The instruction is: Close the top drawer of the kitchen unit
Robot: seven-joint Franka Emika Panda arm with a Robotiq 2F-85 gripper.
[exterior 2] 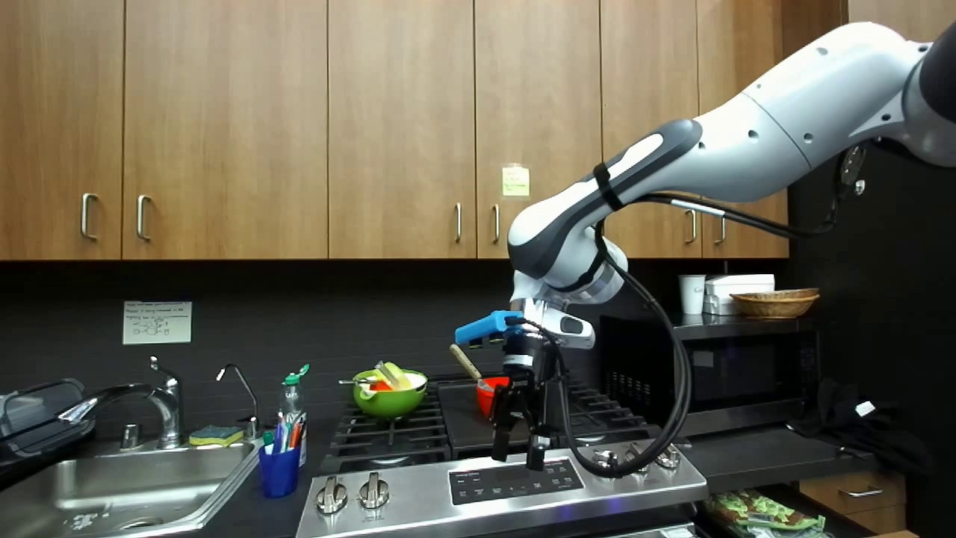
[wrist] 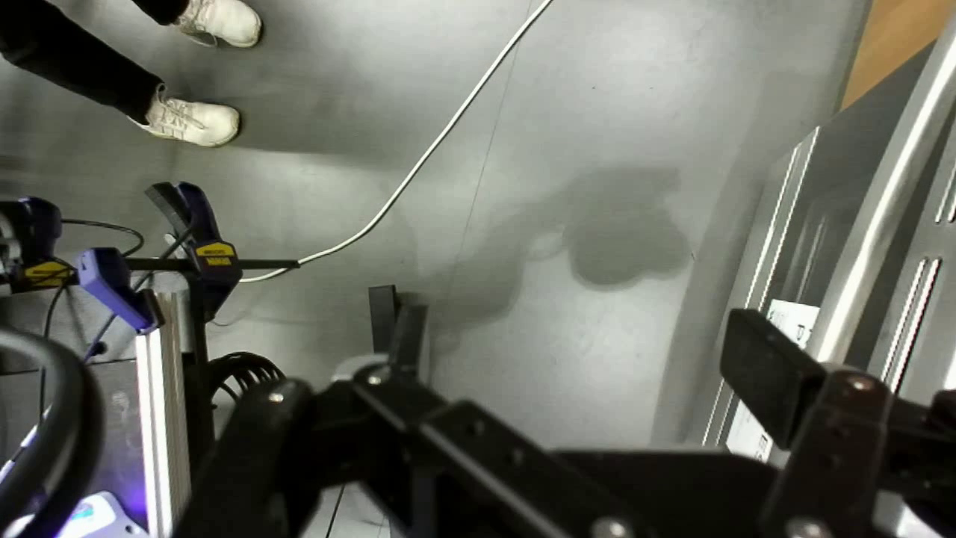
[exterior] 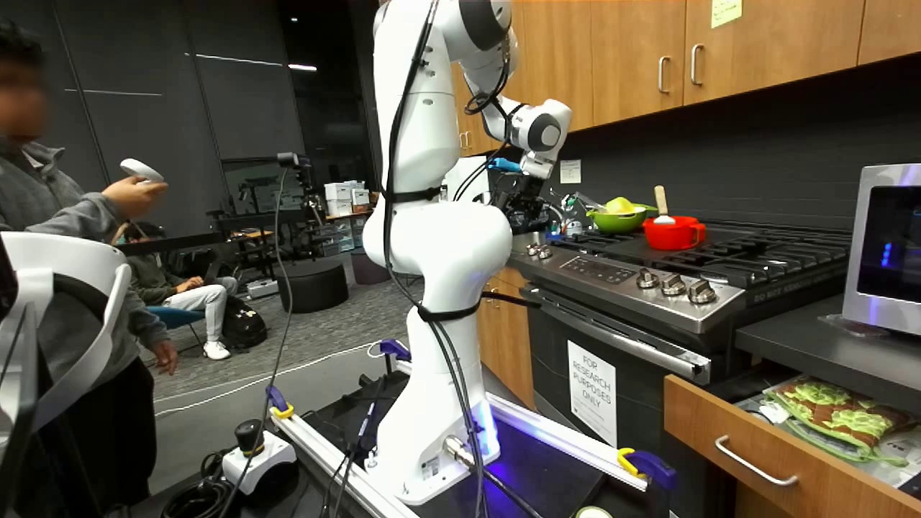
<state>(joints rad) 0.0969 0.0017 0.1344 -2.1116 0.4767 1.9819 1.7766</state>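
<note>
Though the wrist view shows the gripper [wrist: 579, 347] spread wide with nothing in its grasp, the push will likely go better with the fingers [wrist: 769, 366] brought together into one firm knuckle. Floor [wrist: 597, 134] lies below, and one finger overlaps the rail [wrist: 891, 202] of the oven [wrist: 836, 172] there; I cannot tell whether they touch, so a small retreat from the oven ought to come before any drop.

In an exterior view, the drawer [exterior: 784, 453] juts out from under the unit [exterior: 799, 332], beside the oven, with a bag [exterior: 845, 417] inside. Meet its front near the middle, by the handle [exterior: 750, 464], and press straight in; shoving at an end may make it bind. The bag might snag on the unit's edge, so go gently at first. A clamp [exterior: 651, 467] appears near the drawer's end, so approach tidily.

In an exterior view, the gripper hangs fingers down before the stove [exterior 2: 418, 493], well apart from the drawer. Judged from that, the step is to travel across and down, clear of the knobs [exterior 2: 668, 456].
</note>
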